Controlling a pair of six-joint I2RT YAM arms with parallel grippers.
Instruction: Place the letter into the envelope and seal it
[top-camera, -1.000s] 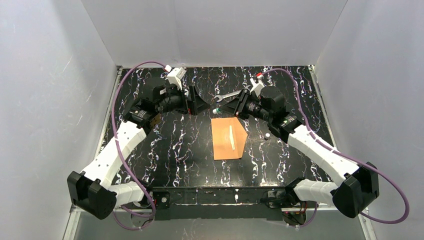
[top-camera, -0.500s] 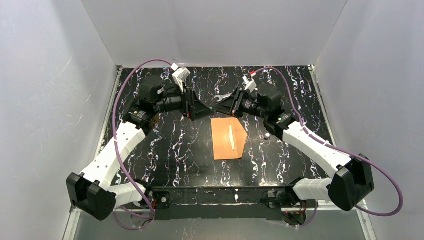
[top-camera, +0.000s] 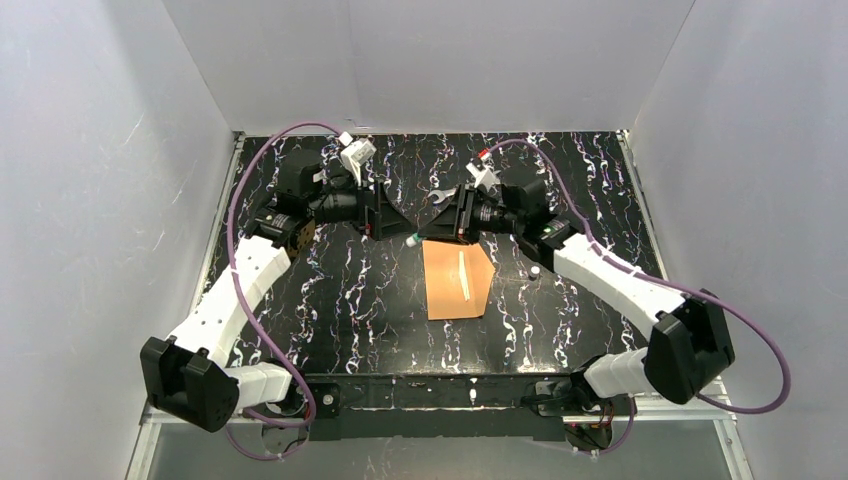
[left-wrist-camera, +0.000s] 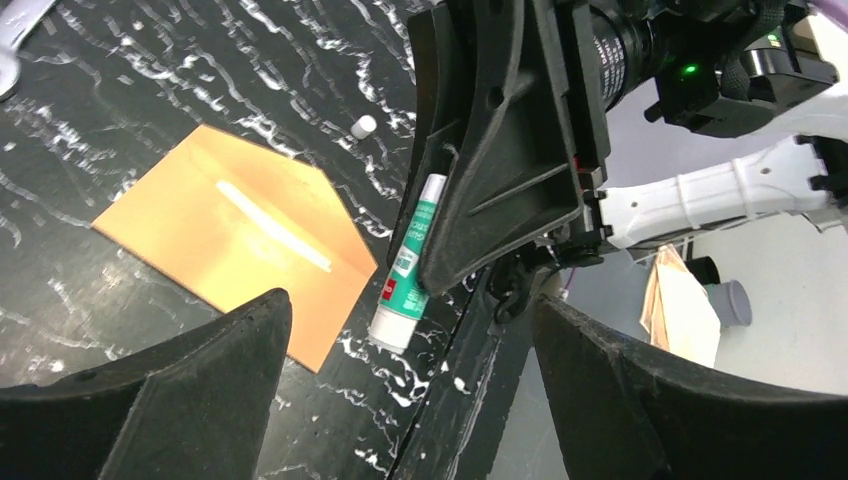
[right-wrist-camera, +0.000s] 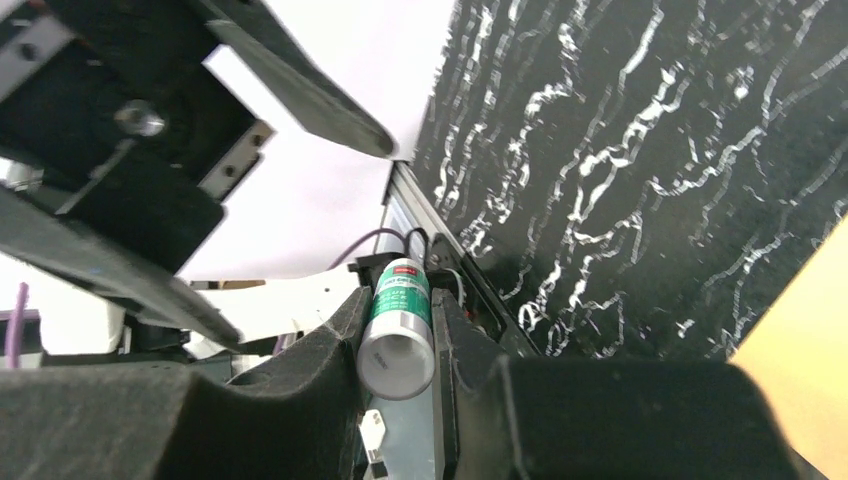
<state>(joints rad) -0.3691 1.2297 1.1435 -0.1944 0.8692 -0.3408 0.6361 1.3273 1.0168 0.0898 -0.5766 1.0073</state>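
The orange-brown envelope (top-camera: 457, 278) lies flat mid-table, its pointed side to the right, with a pale streak along it; it also shows in the left wrist view (left-wrist-camera: 230, 240). The letter is not in view. My right gripper (top-camera: 432, 228) is shut on a green-and-white glue stick (right-wrist-camera: 397, 330) and holds it above the table just beyond the envelope's far edge; the stick (left-wrist-camera: 408, 270) points down and left. My left gripper (top-camera: 400, 222) is open and empty, facing the right gripper, its fingers (left-wrist-camera: 160, 390) spread either side of the stick without touching it.
A silver wrench (top-camera: 452, 192) lies behind the grippers. A small white cap (top-camera: 535, 271) lies right of the envelope, also in the left wrist view (left-wrist-camera: 363, 126). White walls enclose the black marbled table (top-camera: 350, 290) on three sides.
My right gripper has moved left and lower with the glue stick, closing on the left gripper. The left gripper shifted slightly. The envelope has not moved.
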